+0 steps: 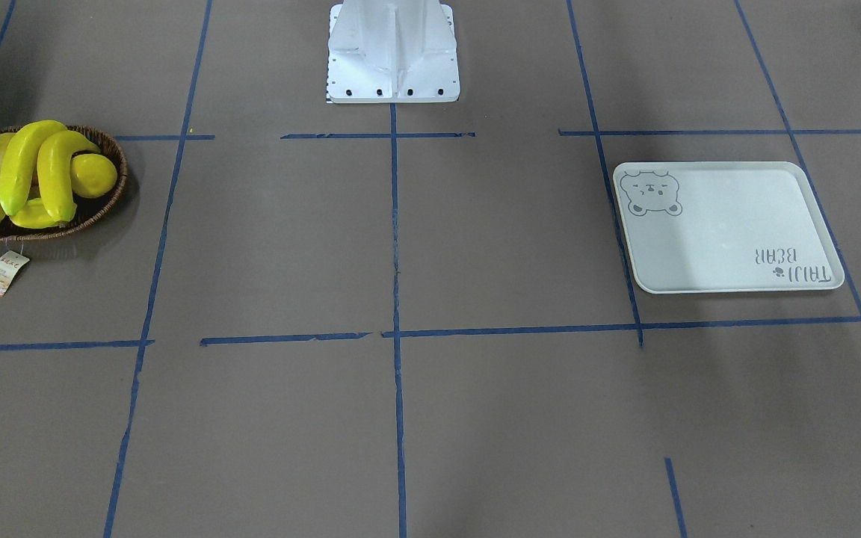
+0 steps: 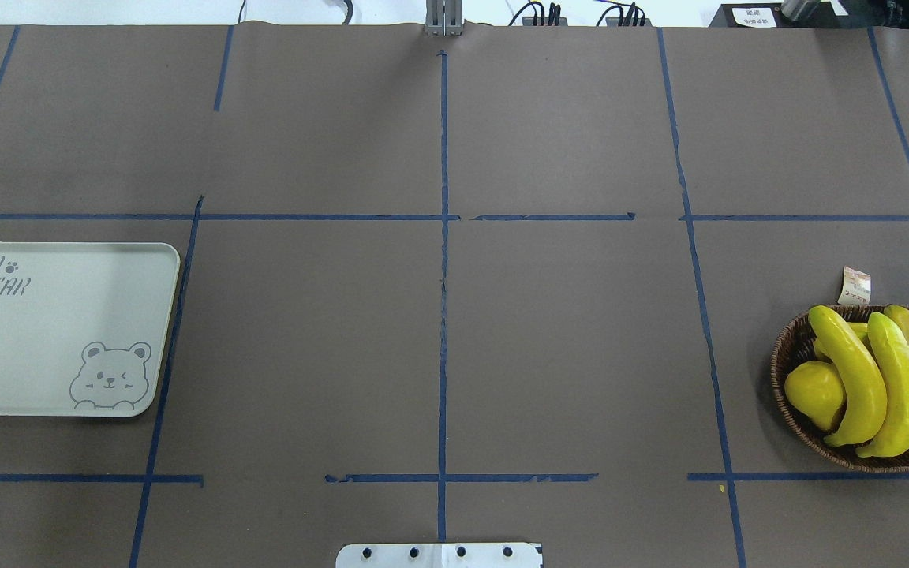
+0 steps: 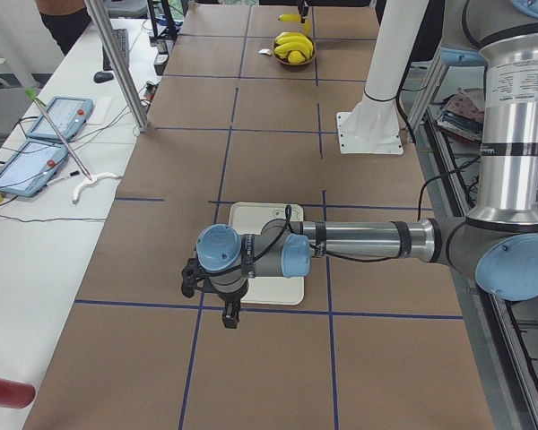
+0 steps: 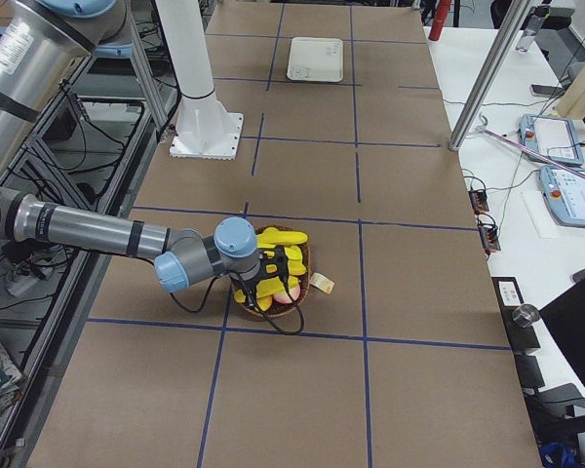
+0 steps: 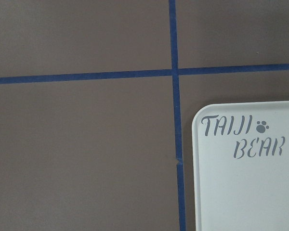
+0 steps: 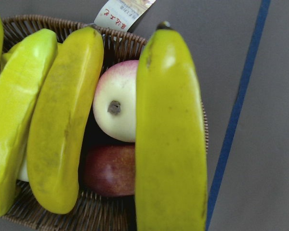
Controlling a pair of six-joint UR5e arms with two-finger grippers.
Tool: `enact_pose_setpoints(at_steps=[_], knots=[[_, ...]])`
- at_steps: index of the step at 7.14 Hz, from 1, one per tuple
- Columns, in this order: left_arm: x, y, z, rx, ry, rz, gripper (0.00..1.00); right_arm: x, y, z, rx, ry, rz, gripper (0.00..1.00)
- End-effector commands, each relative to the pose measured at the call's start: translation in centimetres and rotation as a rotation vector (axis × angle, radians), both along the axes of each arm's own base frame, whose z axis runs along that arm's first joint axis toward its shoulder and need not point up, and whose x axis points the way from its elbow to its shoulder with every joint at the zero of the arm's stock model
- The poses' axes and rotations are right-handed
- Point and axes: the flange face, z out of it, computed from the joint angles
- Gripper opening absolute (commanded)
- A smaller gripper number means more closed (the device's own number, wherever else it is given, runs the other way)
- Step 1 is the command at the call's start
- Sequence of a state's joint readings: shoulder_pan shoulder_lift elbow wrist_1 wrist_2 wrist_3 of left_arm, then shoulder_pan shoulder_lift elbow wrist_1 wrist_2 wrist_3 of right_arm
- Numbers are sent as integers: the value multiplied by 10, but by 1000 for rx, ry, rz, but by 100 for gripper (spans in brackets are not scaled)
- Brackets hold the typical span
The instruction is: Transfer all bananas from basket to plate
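The basket (image 2: 790, 355) sits at the table's right edge with three bananas (image 2: 900, 386) lying side by side in it. In the right wrist view a further banana (image 6: 171, 144) fills the centre, closer to the camera than the others (image 6: 62, 130). My right gripper (image 4: 285, 283) hovers over the basket (image 4: 307, 268); it is closed on that further banana. The plate (image 2: 44, 355) lies bare at the left edge. My left gripper (image 3: 209, 303) hangs over the plate's outer edge (image 3: 291, 291); it is open.
A yellow lemon (image 2: 813, 390), a pale apple (image 6: 118, 108) and a red apple (image 6: 108, 171) share the basket. Its price tag (image 2: 854, 286) lies on the table behind it. The white robot base (image 1: 393, 52) stands mid-table. A side table with tablets (image 3: 58, 116) runs alongside.
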State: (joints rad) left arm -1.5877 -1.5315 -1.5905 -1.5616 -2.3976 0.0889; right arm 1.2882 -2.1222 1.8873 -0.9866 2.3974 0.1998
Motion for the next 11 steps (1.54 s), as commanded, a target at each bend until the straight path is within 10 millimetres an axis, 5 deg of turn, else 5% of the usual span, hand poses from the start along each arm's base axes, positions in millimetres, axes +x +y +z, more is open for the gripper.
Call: enact_pose_setpoints(at_steps=[1, 3, 6, 7, 9, 11], knots=[[0, 0, 0, 0, 0, 0, 100, 24, -2, -22, 8, -61, 54, 0], [-1, 0, 0, 1, 0, 0, 100, 39, -8, -60, -9, -32, 59, 0], [0, 1, 0, -1, 0, -1, 100, 99, -77, -107, 26, -1, 92, 0], [0, 1, -1, 3, 1, 0, 100, 98, -102, -129, 31, 1, 85, 0], [0, -2, -13, 27, 1, 0, 100, 72, -171, -202, 74, -7, 28, 1], [2, -16, -32, 97, 26, -3, 100, -11, -219, -287, 62, -50, -45, 1]])
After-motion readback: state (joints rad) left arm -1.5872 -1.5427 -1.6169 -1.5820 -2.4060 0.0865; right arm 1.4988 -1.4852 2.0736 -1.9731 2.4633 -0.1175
